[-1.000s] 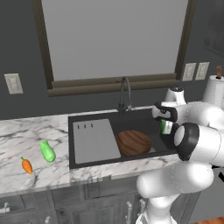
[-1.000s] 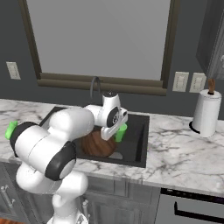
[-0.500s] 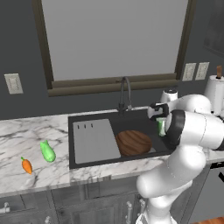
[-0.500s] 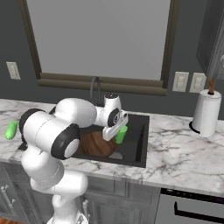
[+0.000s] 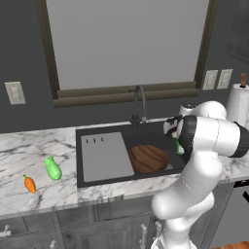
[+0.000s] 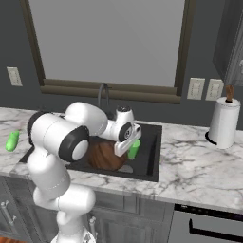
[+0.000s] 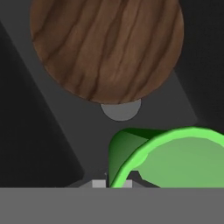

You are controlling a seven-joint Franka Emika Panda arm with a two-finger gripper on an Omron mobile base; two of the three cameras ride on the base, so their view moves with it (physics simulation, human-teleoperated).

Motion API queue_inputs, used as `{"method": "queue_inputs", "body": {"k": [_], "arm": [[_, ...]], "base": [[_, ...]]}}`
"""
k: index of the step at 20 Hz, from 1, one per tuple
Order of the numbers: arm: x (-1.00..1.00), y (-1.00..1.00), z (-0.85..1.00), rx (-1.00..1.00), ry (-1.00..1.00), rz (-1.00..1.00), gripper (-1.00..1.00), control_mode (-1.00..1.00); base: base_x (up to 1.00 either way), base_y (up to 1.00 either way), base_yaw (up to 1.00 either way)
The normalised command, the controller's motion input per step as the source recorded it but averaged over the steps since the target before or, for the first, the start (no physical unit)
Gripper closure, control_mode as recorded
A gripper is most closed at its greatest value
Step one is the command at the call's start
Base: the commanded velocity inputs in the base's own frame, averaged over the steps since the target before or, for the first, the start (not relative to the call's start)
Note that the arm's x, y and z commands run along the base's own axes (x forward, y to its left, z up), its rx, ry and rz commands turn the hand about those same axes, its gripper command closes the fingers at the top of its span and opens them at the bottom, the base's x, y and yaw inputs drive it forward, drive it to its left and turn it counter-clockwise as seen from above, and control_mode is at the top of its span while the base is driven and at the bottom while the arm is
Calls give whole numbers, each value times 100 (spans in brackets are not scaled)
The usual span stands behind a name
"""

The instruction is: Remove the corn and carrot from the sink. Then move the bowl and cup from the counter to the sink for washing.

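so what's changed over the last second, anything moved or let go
The arm swung its elbow round, carrying the hand and the cup it stays shut on a little further over the sink. Nothing was let go. The bowl lies in the basin as before, and the corn and carrot stay on the counter.

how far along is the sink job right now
Done: the corn and carrot lie on the counter, and the bowl sits in the sink. In hand: the end effector is shut on the cup, held over the basin. Left: releasing it there.
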Motion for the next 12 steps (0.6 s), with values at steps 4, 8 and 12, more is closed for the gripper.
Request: {"method": "queue_inputs", "body": {"k": [4, 8, 12], "arm": [[11, -3, -31, 0, 0, 0, 100, -100], [17, -2, -32, 0, 0, 0, 100, -100], [18, -1, -33, 0, 0, 0, 100, -100]], "base": [[0, 0, 0], [0, 0, 0], [0, 0, 0]]}}
